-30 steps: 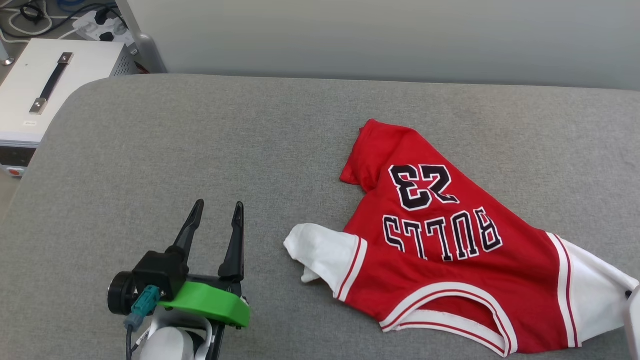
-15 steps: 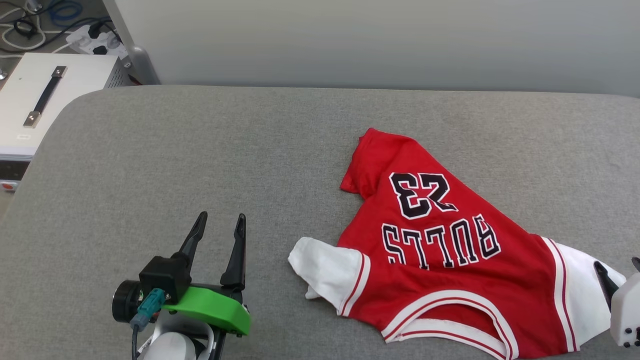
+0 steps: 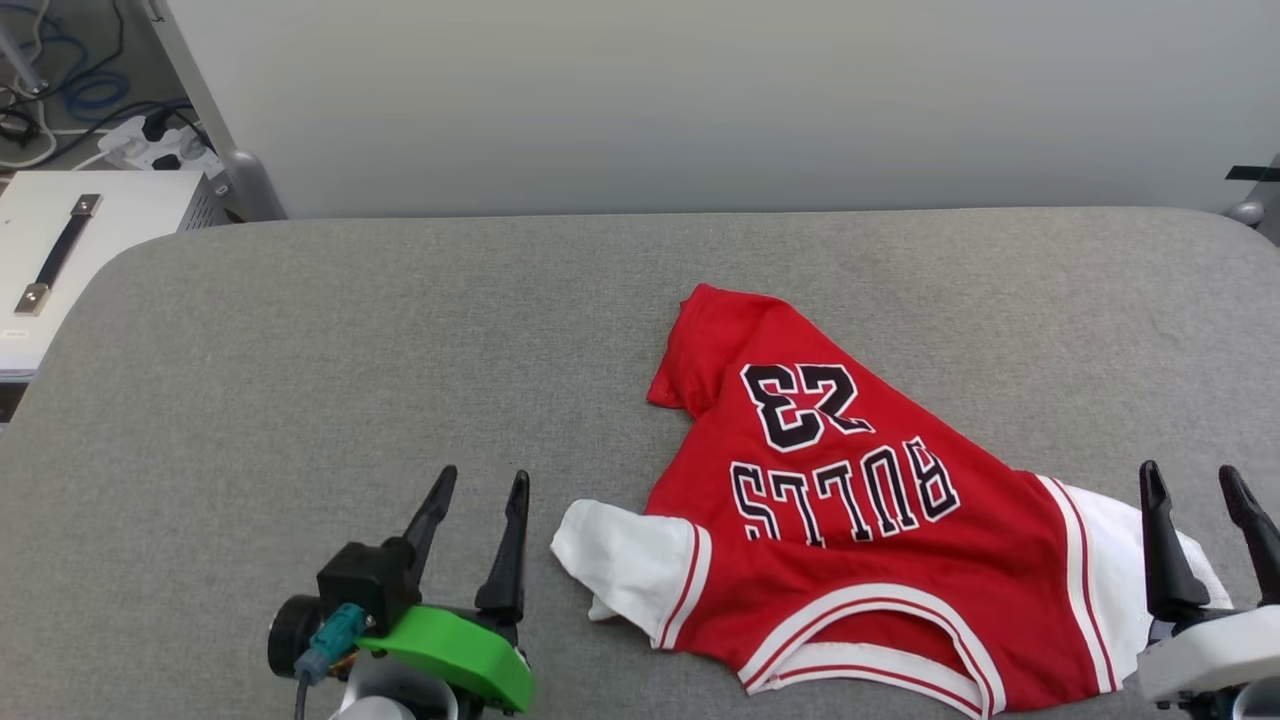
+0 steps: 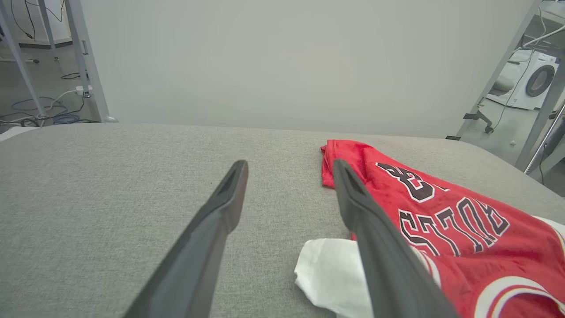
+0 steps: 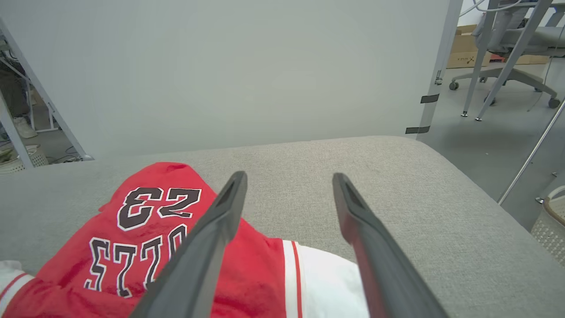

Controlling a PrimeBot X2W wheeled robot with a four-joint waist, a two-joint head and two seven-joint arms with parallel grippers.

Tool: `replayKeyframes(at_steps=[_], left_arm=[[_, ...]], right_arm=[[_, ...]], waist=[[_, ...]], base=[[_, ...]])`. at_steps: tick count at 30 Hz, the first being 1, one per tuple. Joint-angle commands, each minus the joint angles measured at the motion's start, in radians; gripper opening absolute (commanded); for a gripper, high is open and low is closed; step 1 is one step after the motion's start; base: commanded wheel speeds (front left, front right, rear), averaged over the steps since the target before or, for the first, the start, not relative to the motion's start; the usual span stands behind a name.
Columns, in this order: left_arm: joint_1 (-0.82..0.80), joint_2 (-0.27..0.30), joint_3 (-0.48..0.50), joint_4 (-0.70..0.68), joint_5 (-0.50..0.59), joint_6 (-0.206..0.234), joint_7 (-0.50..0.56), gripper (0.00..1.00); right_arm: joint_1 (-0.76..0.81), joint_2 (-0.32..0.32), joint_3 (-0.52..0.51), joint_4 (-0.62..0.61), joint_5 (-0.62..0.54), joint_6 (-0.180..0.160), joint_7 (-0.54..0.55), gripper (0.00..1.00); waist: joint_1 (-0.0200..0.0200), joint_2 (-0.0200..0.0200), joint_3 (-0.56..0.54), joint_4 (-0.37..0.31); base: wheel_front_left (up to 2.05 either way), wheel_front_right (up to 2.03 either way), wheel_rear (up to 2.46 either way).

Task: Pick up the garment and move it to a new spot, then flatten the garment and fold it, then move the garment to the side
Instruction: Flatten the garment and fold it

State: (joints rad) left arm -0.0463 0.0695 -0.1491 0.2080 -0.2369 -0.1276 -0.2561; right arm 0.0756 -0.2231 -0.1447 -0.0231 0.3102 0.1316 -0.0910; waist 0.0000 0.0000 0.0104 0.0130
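The garment (image 3: 850, 500) is a red jersey with white sleeves and black lettering. It lies mostly flat on the grey padded table (image 3: 400, 330), right of centre, collar toward me. My left gripper (image 3: 478, 480) stands open just left of its white sleeve (image 3: 625, 565), touching nothing. At the lower right my right gripper (image 3: 1195, 480) is open above the other white sleeve, with nothing between its fingers. The left wrist view has the garment (image 4: 441, 212) to the right of the open left gripper (image 4: 289, 165). In the right wrist view the garment (image 5: 145, 238) lies under and left of the open right gripper (image 5: 288, 176).
A white box with a black handle (image 3: 60, 250) stands off the table's left edge, with cables (image 3: 90, 100) on the floor behind it. A pale wall (image 3: 700, 100) runs along the table's far edge. Metal frame legs and a chair (image 5: 507, 57) stand to the right.
The head camera has tilted up, so the whole picture slid down. My right gripper has come into view at the lower right and opened, letting go of the garment's white sleeve.
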Motion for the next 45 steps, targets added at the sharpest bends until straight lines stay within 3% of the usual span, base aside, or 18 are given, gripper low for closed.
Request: replayKeyframes(at_steps=[1, 6, 11, 18, 21, 29, 41, 43, 45], left_arm=[[0.014, 0.008, -0.012, 0.010, -0.010, -0.003, -0.006, 1.00], [-0.008, 0.025, -0.042, 0.027, -0.032, -0.003, 0.036, 1.00], [-0.050, 0.049, -0.076, 0.023, -0.053, 0.005, 0.261, 1.00], [-0.108, 0.078, -0.118, 0.002, -0.027, 0.058, 0.582, 1.00], [-0.121, 0.080, -0.134, 0.002, -0.002, 0.092, 0.666, 1.00], [-0.163, 0.081, -0.139, 0.044, 0.040, 0.157, 0.708, 1.00], [-0.185, 0.082, -0.162, 0.182, 0.032, 0.152, 0.755, 0.99], [-0.184, 0.082, -0.169, 0.200, 0.024, 0.140, 0.769, 0.00], [-0.180, 0.081, -0.167, 0.209, 0.008, 0.132, 0.769, 0.00]], right_arm=[[0.017, 0.024, -0.008, -0.021, -0.007, -0.001, -0.019, 1.00], [0.037, 0.064, -0.015, -0.065, -0.022, -0.001, -0.022, 1.00], [0.040, 0.063, -0.039, -0.081, -0.042, -0.001, 0.004, 1.00], [0.048, 0.057, -0.047, -0.088, -0.051, -0.001, 0.033, 1.00], [0.042, 0.061, -0.038, -0.087, -0.049, -0.001, 0.035, 1.00], [0.020, 0.059, -0.014, -0.088, -0.036, -0.001, 0.011, 1.00], [0.009, 0.060, -0.016, -0.062, -0.032, -0.001, -0.001, 1.00], [0.007, 0.059, -0.016, -0.057, -0.033, -0.001, -0.001, 1.00], [0.006, 0.057, -0.017, -0.049, -0.035, -0.001, -0.001, 1.00]], waist=[[0.0000, 0.0000, -0.001, -0.007], [0.0000, 0.0000, 0.014, -0.024], [0.0000, 0.0000, 0.034, -0.035], [0.0000, 0.0000, 0.081, -0.063], [0.0000, 0.0000, 0.099, -0.077], [0.0000, 0.0000, 0.144, -0.105], [0.0000, 0.0000, 0.171, -0.117], [0.0000, 0.0000, 0.172, -0.115], [0.0000, 0.0000, 0.165, -0.109]], base=[[0.00, 0.00, 0.00], [0.00, 0.00, 0.00], [0.00, 0.00, 0.00], [0.00, 0.00, 0.00], [0.00, 0.00, 0.00], [0.00, 0.00, 0.00], [0.00, 0.00, 0.00], [0.00, 0.00, 0.00], [0.00, 0.00, 0.00]])
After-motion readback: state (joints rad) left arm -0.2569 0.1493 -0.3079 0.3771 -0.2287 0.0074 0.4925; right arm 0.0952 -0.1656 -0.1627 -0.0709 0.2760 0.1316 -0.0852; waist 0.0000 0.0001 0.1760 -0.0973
